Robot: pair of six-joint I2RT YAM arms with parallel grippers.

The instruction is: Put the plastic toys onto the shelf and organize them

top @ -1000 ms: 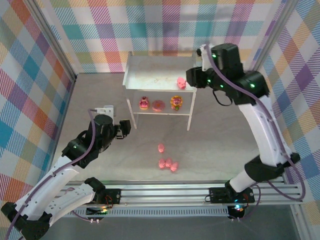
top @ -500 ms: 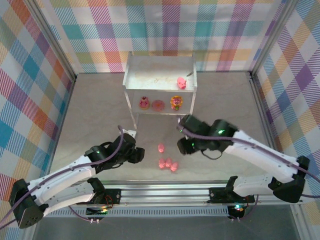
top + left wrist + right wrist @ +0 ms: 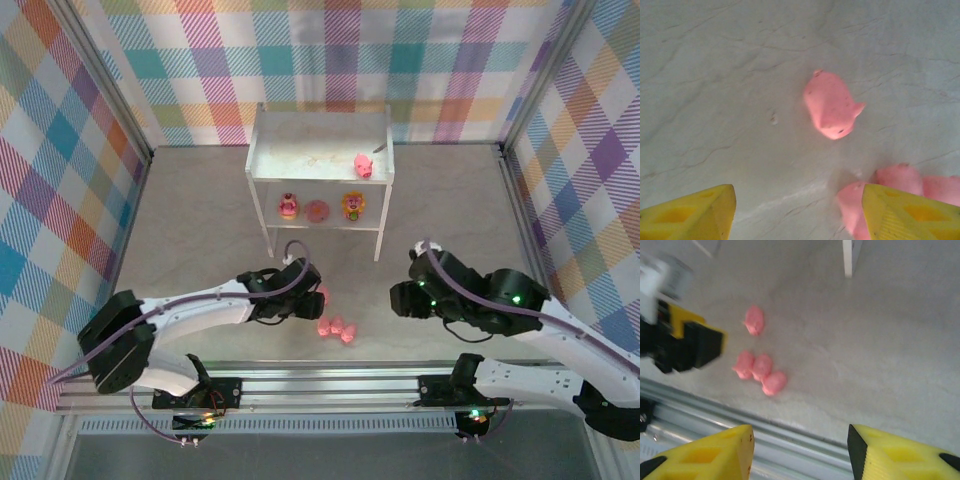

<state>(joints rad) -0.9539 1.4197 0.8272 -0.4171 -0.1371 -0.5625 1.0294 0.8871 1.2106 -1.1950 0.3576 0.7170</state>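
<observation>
The white shelf stands at the back. One pink pig is on its top tier. Its lower tier holds a pink-red figure, a pink donut and a yellow-orange-red figure. A single pig lies on the table, with three more pigs clustered nearer the rail. My left gripper hangs open just short of the single pig, its right finger over the cluster's edge. My right gripper is open with nothing between its fingers, to the right of the pigs.
A metal rail runs along the near edge, close below the pigs. The shelf's front right leg stands ahead of my right gripper. Checked walls enclose the table.
My left arm has reached further right, up to the loose pigs. My right arm came down from the shelf, then drew back right of the pigs, and its jaws have widened.
</observation>
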